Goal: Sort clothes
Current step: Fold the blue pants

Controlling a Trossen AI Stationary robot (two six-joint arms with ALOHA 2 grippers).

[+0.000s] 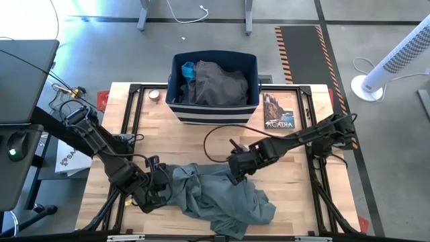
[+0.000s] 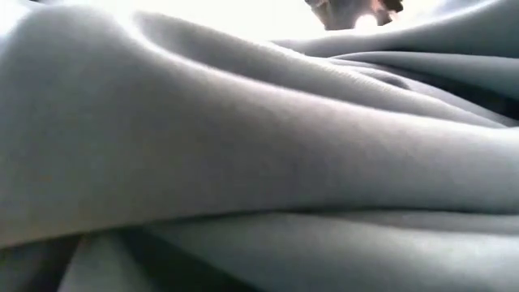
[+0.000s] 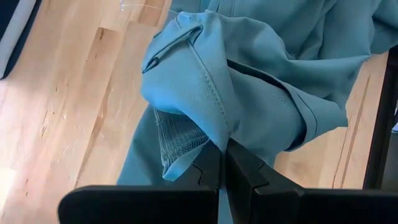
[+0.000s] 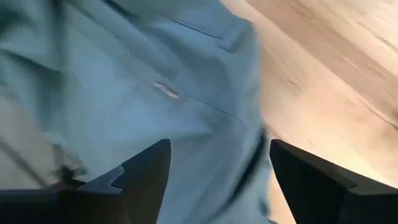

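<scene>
Grey-green fabric is filling almost the whole low view, where only soft folds are being shown and nothing of the bench. From the high view alone the layout is being given: the grey-green shirt (image 1: 218, 198) is lying crumpled on the near middle of the wooden bench (image 1: 295, 202), and the navy striped bin (image 1: 215, 114) at the far edge is being filled by dark grey-brown trousers (image 1: 218, 84) with a bright blue piece (image 1: 187, 68) tucked at its left corner. A booklet (image 1: 279, 112) is lying just beside the bin on the right.

In the left wrist view the left pincer (image 3: 224, 163) is being seen clamped shut on a stitched hem of the shirt, a ribbed edge hanging beside the fingers; in the high view that pincer (image 1: 163, 190) is sitting at the shirt's left edge. In the right wrist view the right pincer (image 4: 217, 168) is being held wide apart over the cloth, gripping nothing, with a seam and button visible; from above it (image 1: 236, 173) is placed at the shirt's far edge.
</scene>
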